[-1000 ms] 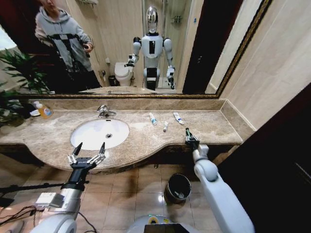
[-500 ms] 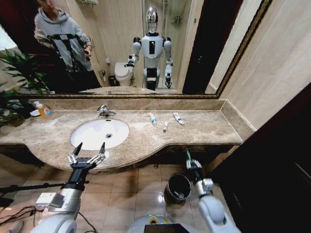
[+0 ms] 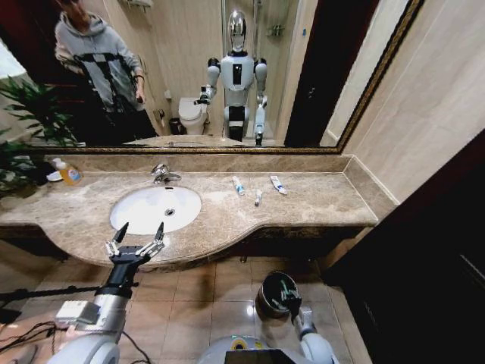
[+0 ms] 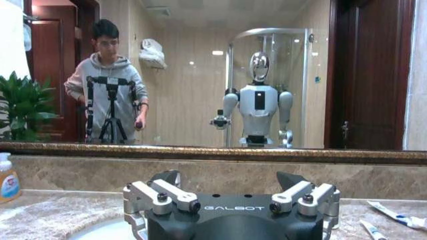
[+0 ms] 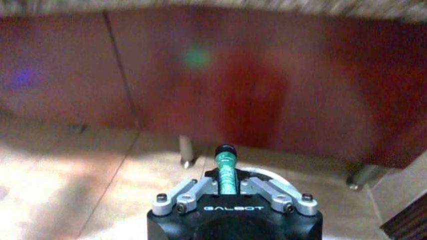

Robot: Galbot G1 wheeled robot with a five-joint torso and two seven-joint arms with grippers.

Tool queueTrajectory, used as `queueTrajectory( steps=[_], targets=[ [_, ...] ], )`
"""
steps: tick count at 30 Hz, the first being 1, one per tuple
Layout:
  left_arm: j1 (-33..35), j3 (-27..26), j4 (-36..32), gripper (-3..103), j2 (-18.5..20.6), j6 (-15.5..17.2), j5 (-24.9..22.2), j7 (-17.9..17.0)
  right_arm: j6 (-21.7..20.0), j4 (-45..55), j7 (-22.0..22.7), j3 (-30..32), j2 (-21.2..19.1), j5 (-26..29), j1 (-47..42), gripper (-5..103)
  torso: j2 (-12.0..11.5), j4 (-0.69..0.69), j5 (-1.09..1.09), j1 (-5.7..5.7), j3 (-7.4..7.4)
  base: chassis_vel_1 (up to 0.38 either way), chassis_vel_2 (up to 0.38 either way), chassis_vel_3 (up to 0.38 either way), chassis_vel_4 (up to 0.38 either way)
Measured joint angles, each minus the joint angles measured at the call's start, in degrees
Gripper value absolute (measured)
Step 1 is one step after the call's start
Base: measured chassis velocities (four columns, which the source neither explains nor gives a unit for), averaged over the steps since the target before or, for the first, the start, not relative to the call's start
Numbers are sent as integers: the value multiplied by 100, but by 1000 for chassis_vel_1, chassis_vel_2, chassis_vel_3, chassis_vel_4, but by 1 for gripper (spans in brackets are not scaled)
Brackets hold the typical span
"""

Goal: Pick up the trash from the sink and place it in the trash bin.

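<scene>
Head view, right pincer (image 3: 286, 290) gripping green tube (image 5: 225, 172) over trash bin (image 3: 267, 297)

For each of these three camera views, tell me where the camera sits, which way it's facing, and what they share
Head view: high on the robot, looking down at the sink, counter and trash bin; left gripper open at the counter edge, right gripper over the bin.
Left wrist view: behind the left gripper, facing the mirror.
Right wrist view: behind the right gripper, facing the cabinet below the counter; it holds the green tube.
Shared: head and left wrist views both show the white tubes.
</scene>
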Motion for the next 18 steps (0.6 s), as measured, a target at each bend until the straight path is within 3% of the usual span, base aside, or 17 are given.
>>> queueTrajectory(
  steps=[5, 18],
  targets=[
    [0, 0, 0, 100, 0, 0, 0, 0, 25, -881, -49, 63, 176, -394, 455, 12, 0, 0, 1, 0, 0, 0, 0, 0, 0],
    [0, 0, 0, 100, 0, 0, 0, 0, 114, -2546, -116, 112, 98, -514, 1672, 12, 0, 1, 0, 0, 0, 0, 0, 0, 0]
  ],
)
